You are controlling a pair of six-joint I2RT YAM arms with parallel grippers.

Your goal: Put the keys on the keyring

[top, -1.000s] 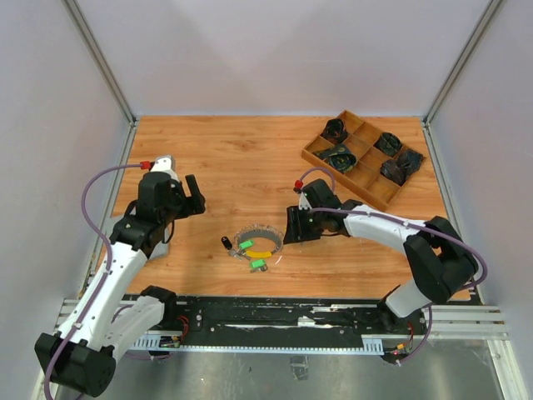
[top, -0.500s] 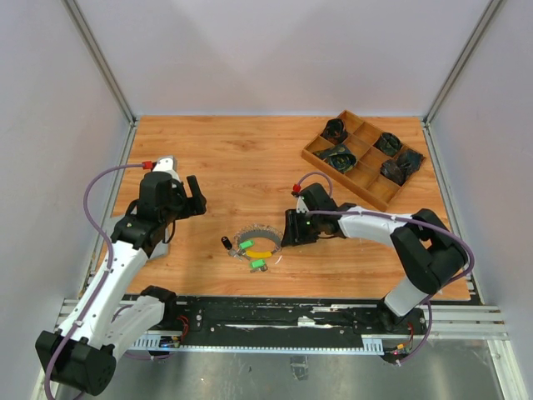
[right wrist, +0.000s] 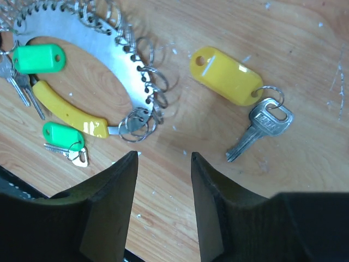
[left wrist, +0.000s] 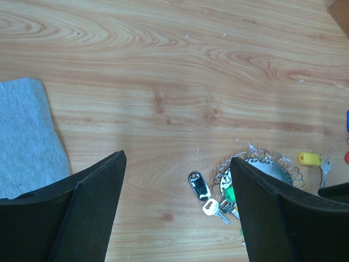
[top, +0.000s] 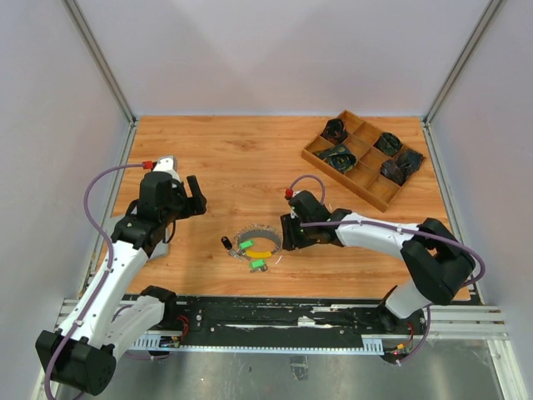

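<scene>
Elbow cocked out to the side, the right arm lays its forearm low across the worktop (top: 233, 158) toward the middle. The right gripper (top: 289, 233) sits just beside the right edge of the keyring (top: 258, 241). In its wrist view the fingers are parted with nothing between them, pointing down at bare wood between the ring's toothed silver band and a loose yellow-tagged key (right wrist: 225, 75). Two green-tagged keys (right wrist: 38, 58) lie by the ring's yellow curved piece (right wrist: 71, 112). The left arm stands folded upward, well apart from the ring. The left gripper (top: 193, 200) is raised, spread wide and empty, with a grey cloth (left wrist: 27, 131) on the worktop below to one side.
</scene>
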